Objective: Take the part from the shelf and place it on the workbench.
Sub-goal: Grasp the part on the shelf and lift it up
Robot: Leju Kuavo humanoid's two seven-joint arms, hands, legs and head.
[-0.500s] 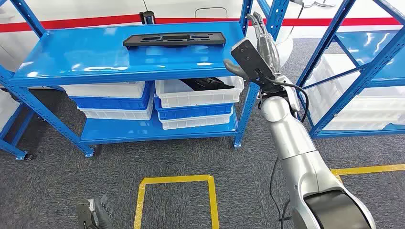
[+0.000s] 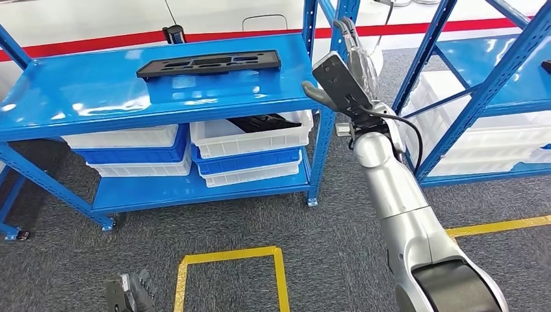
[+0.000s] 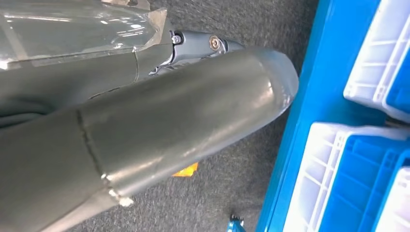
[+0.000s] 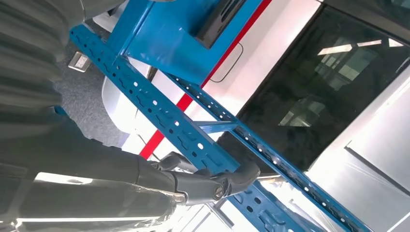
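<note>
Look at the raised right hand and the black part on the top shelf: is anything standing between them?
Nothing lies on the shelf top between them. The black part sits alone there, while the right hand is raised beside the shelf's right end, close to the blue corner post, the nearest thing it could catch on.

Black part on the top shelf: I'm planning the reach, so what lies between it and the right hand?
In the head view, only bare blue shelf top lies between the black part and the right hand.
</note>
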